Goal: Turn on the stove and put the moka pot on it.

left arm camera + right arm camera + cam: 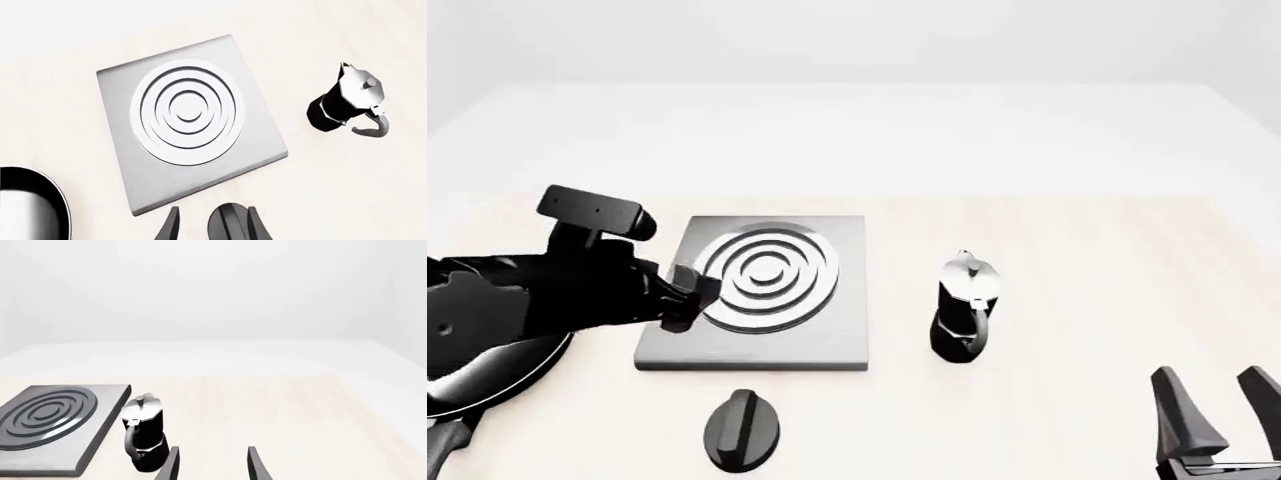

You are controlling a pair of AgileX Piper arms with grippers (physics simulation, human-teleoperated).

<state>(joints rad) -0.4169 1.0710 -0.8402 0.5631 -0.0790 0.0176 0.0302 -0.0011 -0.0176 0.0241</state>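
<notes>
Flat square stove (827, 335) — silver rings, faceted black moka pot (966, 305), ridged round knob (743, 429)

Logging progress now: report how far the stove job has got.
Done: nothing visible. In hand: the open left hand hovers over the dark-grey square stove slab; the black round ridged knob lies untouched. Left: the black silver-lidded moka pot stands beside the slab; right hand open, empty.
</notes>
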